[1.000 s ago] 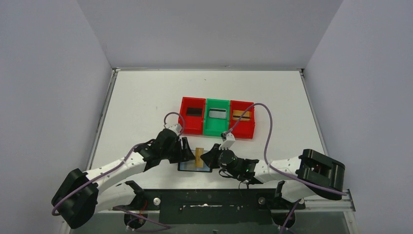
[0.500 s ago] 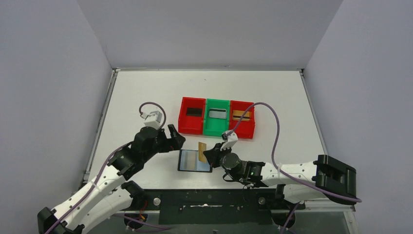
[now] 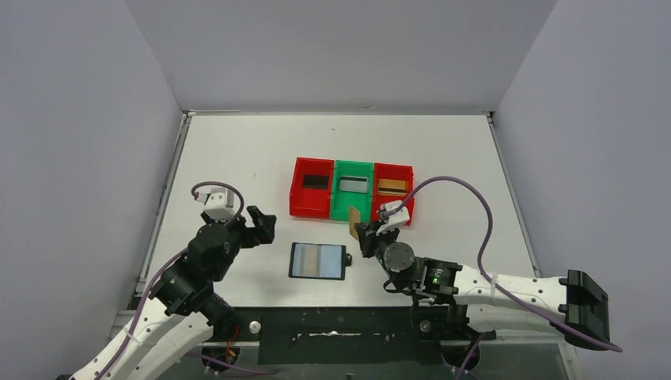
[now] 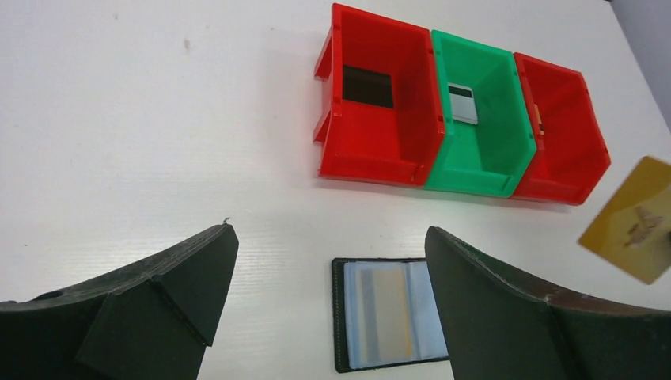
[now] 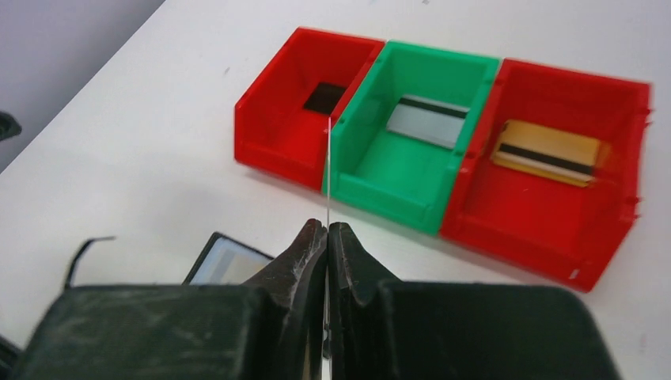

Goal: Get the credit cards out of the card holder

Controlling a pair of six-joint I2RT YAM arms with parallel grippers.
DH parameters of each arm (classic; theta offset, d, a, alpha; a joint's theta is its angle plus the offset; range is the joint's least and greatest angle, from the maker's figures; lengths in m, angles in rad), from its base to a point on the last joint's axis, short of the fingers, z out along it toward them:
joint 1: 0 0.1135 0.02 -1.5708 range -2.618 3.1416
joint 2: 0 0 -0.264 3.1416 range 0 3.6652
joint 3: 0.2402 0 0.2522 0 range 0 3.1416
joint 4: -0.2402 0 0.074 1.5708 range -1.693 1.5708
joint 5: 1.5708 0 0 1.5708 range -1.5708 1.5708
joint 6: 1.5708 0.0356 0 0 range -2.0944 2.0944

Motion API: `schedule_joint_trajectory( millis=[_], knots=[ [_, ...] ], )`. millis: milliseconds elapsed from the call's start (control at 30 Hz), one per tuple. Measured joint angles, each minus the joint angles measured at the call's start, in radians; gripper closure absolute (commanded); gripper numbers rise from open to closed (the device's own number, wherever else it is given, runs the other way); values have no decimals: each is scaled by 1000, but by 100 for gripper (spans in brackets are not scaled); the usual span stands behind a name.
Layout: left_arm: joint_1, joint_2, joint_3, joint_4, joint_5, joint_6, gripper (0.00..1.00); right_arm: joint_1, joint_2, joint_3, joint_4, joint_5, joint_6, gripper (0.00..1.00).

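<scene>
The black card holder lies open and flat on the white table near the front edge, grey-blue pockets up. A tan credit card shows inside one pocket. My right gripper is shut on a gold credit card, held upright in the air just in front of the green tray, to the right of the holder. In the right wrist view that card is edge-on, a thin line rising from the gripper. My left gripper hangs wide open and empty, left of the holder and above the table.
Three joined trays stand behind the holder: a red tray holding a black card, a green tray holding a silver card, and a red tray holding a gold card with a black stripe. White walls enclose the table.
My right gripper has lifted the gold card out of the holder and carried it back and right toward the trays. My left gripper has opened and drawn back to the left.
</scene>
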Motion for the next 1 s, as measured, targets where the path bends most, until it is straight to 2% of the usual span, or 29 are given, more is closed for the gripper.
schedule_joint_trajectory(
  millis=[267, 467, 667, 800, 1000],
  knots=[
    [0, 83, -1, -1, -37, 45, 7, -165, -71, 131, -249, 81, -111, 100],
    [0, 192, 24, -24, -47, 48, 6, -272, -63, 177, -351, 43, -228, 100],
    [0, 162, 26, -41, -39, 53, 6, -345, -49, 183, -356, -62, -442, 100],
    [0, 103, 26, -24, -26, 61, 6, -368, 16, 204, -360, -132, -577, 100],
    [0, 89, 26, -5, -26, 71, 6, -596, 146, 292, -406, -432, -708, 100]
  ],
)
